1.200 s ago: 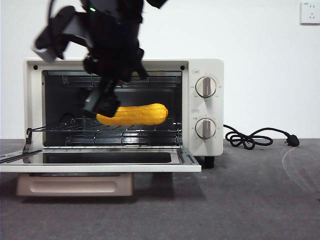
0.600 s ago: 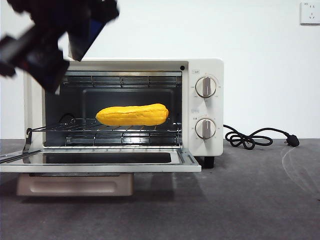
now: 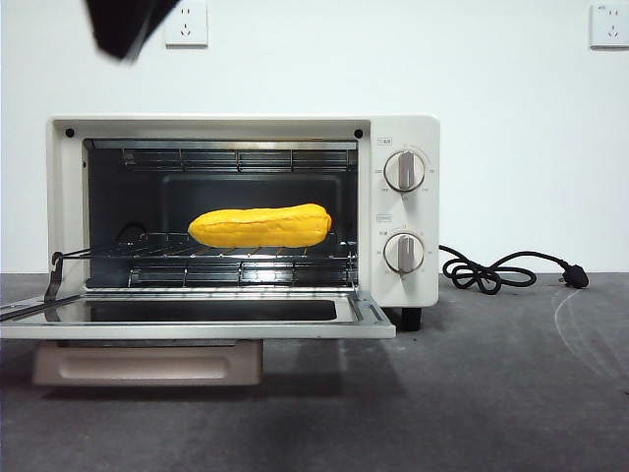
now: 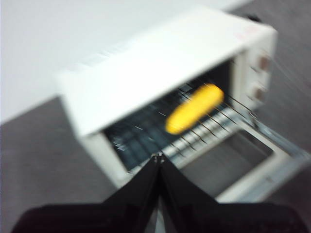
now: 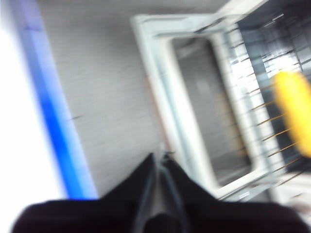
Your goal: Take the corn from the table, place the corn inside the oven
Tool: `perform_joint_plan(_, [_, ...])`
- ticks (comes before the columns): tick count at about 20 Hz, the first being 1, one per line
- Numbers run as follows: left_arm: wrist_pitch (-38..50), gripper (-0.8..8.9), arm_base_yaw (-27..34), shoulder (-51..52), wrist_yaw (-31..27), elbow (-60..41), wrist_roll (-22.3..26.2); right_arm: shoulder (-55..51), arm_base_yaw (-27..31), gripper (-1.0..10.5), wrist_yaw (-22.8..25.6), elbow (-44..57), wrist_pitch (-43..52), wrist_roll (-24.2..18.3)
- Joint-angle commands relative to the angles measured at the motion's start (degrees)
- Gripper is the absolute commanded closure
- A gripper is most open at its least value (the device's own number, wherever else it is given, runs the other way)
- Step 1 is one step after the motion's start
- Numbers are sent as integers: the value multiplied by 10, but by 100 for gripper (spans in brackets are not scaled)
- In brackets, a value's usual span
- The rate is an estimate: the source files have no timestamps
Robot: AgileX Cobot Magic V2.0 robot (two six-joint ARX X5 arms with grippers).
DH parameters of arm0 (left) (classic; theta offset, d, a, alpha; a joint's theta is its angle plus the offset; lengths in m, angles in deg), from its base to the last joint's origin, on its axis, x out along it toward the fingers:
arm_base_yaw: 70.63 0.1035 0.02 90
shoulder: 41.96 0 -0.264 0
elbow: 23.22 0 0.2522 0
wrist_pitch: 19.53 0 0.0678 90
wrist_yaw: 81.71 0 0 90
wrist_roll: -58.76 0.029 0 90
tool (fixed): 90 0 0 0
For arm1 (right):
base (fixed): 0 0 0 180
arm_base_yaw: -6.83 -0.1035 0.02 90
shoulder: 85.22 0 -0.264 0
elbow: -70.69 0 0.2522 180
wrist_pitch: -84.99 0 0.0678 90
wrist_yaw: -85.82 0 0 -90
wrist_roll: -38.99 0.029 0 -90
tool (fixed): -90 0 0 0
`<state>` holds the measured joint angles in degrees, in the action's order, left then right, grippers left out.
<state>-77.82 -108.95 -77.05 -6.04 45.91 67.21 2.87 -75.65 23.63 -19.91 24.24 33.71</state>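
Front view gives us the oven [image 3: 408,133] with its door dropped open; the corn [image 3: 260,226] lies lengthwise on the rack, alone inside. We judge it stiff, glossy, probably slippery, best gripped mid-body. Both wrist views, though blurred, show the left gripper [image 4: 158,158] and right gripper [image 5: 160,158] pinched together, empty.

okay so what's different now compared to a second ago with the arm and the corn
An arm that was at the oven mouth beside the corn has pulled up and away toward the top left; only a dark tip shows there now. The corn lies on the rack as before, door still open, knobs and cord unmoved.
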Motion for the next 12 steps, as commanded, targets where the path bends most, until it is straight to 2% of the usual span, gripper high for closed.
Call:
perform_joint_plan(1, [-7, 822, 4, -55, 43, 0, 13, -32, 0, 958, -33, -2, -9, 42])
perform_joint_plan(6, [-43, 822, 40, -141, 147, 0, 11, -95, 17, 958, -40, -2, -12, 43])
perform_joint_plan(8, [-56, 822, 82, -171, 207, 0, 5, -131, 39, 958, -47, -2, -16, 52])
perform_joint_plan(9, [-57, 822, 84, -172, 210, 0, 5, -132, 40, 958, -47, -2, -17, 52])
perform_joint_plan(12, [-55, 822, 143, -183, 281, -2, -6, -169, 75, 958, -83, -2, -32, 53])
